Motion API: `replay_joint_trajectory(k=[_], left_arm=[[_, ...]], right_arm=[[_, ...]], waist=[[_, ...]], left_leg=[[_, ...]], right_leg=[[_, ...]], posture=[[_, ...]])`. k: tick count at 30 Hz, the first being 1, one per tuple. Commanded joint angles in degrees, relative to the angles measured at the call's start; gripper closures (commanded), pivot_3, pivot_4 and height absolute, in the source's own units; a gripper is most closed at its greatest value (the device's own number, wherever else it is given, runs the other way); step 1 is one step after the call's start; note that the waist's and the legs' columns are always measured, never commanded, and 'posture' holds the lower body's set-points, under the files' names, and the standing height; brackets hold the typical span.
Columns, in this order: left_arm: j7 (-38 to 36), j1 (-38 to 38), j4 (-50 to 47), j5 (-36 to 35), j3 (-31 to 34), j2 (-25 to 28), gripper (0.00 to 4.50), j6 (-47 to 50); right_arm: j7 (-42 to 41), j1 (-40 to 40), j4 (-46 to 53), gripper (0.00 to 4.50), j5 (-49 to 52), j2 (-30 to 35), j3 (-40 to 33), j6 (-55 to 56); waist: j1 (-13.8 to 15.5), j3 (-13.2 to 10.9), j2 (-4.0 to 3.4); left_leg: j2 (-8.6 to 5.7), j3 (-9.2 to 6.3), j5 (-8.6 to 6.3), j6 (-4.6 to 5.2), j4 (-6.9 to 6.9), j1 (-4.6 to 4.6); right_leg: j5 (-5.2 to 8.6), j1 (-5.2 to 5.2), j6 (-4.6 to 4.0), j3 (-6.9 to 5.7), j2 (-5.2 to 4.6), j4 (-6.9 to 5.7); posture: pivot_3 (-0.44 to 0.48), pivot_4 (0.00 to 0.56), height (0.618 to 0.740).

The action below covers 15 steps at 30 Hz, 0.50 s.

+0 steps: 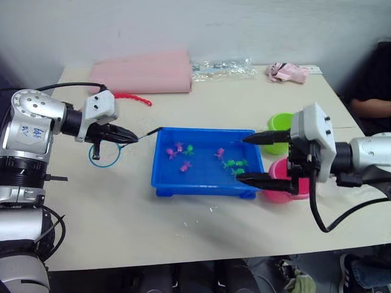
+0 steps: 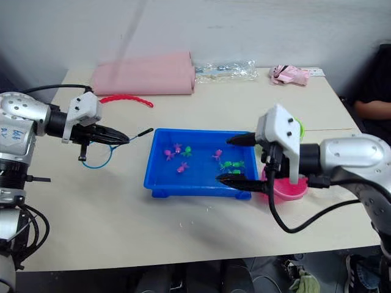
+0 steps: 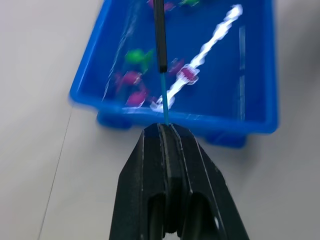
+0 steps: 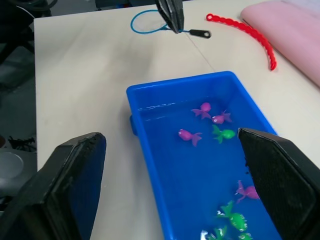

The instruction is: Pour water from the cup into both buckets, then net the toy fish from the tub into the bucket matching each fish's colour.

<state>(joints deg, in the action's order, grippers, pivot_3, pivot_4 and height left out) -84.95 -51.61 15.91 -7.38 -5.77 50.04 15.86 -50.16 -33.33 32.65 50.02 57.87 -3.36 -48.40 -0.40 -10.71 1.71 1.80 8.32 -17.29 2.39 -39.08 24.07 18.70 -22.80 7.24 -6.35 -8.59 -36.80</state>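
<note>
Now netting: left gripper (image 1: 125,135) clenched on light-blue-rimmed mesh net (image 1: 104,154), right gripper (image 1: 255,158) spread; next, pass net to right gripper above blue plastic tub (image 1: 204,184).

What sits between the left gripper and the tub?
Just the net's dark handle tip pointing at the tub, over bare table; the left gripper is shut on the net, seen in the right eye view.

Both head views look forward and down over the table (image 1: 183,238). Each wrist view looks along its own gripper toward the blue tub (image 4: 150,150) (shared by all four); the left one sits closest.
</note>
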Motion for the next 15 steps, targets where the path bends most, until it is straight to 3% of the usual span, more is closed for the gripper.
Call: replay_joint_trajectory(k=[1,8,11,14,15], left_arm=[[-1.9,0.1,-10.2,-4.1,-2.6,-3.3,4.48,2.0],[-3.6,-0.6,-14.0,-5.0,-7.2,-5.9,4.48,1.3],[-3.9,-0.7,-13.5,-4.7,-8.9,-7.2,4.5,-0.4],[-3.6,-1.1,-12.6,-4.3,-9.9,-7.9,4.5,-1.7],[-3.4,-1.2,-12.3,-4.2,-10.1,-8.2,4.5,-2.1]], right_arm=[[-1.9,-4.1,-1.1,0.0,-2.4,-2.1,4.0,1.2],[-1.0,-9.4,-2.7,0.0,-9.3,-9.2,13.4,1.3],[-1.2,-8.9,-1.4,0.87,-12.8,-10.3,16.8,2.0],[-1.1,-9.3,-1.8,2.28,-15.1,-11.5,18.1,2.4],[-1.1,-9.6,-2.2,2.28,-15.8,-11.9,18.4,2.4]], waist=[[0.2,0.0,-0.06],[0.1,0.0,-0.07],[0.2,-0.1,-0.08],[0.4,-0.1,-0.09],[0.4,-0.1,-0.09]], left_leg=[[0.0,-0.01,0.0,0.0,0.0,0.0],[0.0,-0.01,0.0,0.0,-0.03,0.03],[-0.01,-0.02,0.01,-0.01,-0.04,0.03],[-0.03,-0.04,0.01,0.0,-0.06,0.07],[-0.04,-0.04,0.01,0.0,-0.06,0.08]], right_leg=[[0.0,0.0,0.0,0.01,0.0,-0.01],[0.0,-0.02,0.0,0.0,0.04,-0.01],[0.0,-0.02,0.0,0.0,0.04,-0.04],[0.0,-0.03,0.0,0.0,0.03,-0.02],[0.0,-0.03,0.0,0.0,0.02,-0.02]], posture=[[0.0,0.15,0.738],[0.0,0.15,0.738],[0.0,0.15,0.738],[0.0,0.15,0.738],[0.0,0.15,0.738]])
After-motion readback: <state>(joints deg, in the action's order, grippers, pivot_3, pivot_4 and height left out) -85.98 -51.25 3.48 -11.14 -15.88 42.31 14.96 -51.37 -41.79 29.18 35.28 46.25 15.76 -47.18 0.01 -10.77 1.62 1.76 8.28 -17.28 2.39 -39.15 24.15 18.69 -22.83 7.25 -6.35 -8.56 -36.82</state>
